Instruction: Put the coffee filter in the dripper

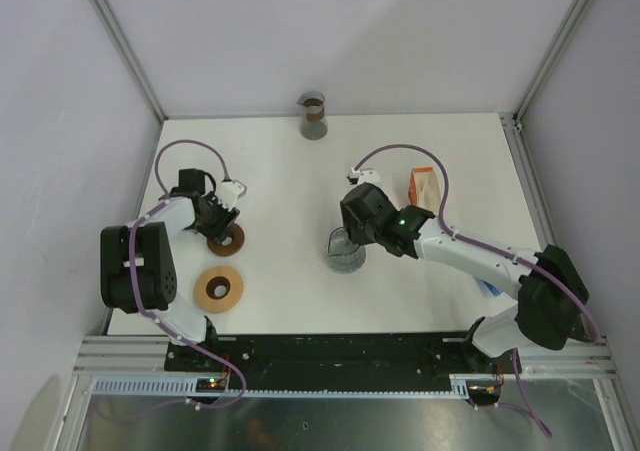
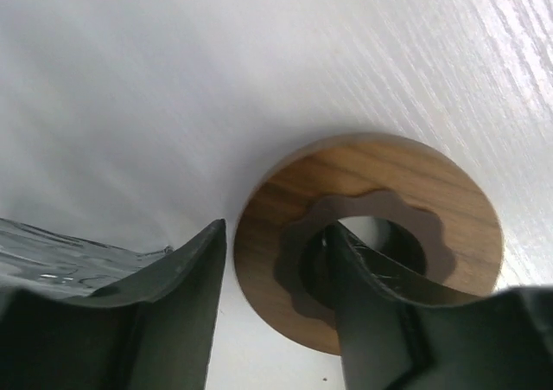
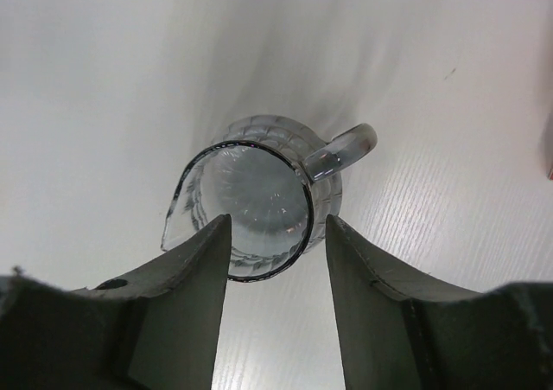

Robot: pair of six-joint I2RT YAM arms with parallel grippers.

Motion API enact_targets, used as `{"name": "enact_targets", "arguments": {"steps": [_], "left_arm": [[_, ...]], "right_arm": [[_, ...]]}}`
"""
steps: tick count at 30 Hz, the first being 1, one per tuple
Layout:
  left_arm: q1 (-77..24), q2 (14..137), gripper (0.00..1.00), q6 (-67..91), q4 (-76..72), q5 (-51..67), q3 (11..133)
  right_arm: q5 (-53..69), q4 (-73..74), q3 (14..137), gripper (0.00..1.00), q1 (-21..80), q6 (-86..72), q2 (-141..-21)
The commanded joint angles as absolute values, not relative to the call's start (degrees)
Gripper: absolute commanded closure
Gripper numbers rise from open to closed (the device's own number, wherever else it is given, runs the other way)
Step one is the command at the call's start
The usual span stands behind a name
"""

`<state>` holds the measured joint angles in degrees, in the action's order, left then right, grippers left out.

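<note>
The left gripper [image 2: 276, 234], spread, straddles the rim of a dark wooden ring [image 2: 380, 165] lying on the counter [image 1: 280, 171], one finger in its hole. The right gripper [image 3: 276, 226], spread, flanks a glass jug [image 3: 251, 182] mid-counter. Which item is the coffee filter cannot be told.

White woodgrain table [image 1: 280, 171], pale lavender walls [image 1: 340, 31], aluminium corner posts [image 1: 118, 41].

Grained wooden ring [image 2: 371, 169], glossy ribbed glass jug [image 3: 255, 195].
</note>
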<state>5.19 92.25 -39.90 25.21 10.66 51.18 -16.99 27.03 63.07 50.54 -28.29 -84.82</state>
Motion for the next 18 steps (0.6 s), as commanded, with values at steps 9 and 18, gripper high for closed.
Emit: {"name": "enact_targets", "arguments": {"steps": [9, 18], "left_arm": [[4.8, 87.3, 0.99, -36.7, 26.6, 17.2, 53.8], [-11.5, 77.2, 1.00, -33.2, 34.7, 16.8, 61.7]], "right_arm": [[-16.5, 25.6, 63.2, 0.46, 48.5, -25.1, -76.4], [-12.1, 26.7, 63.2, 0.42, 43.3, -24.4, -71.8]]}}
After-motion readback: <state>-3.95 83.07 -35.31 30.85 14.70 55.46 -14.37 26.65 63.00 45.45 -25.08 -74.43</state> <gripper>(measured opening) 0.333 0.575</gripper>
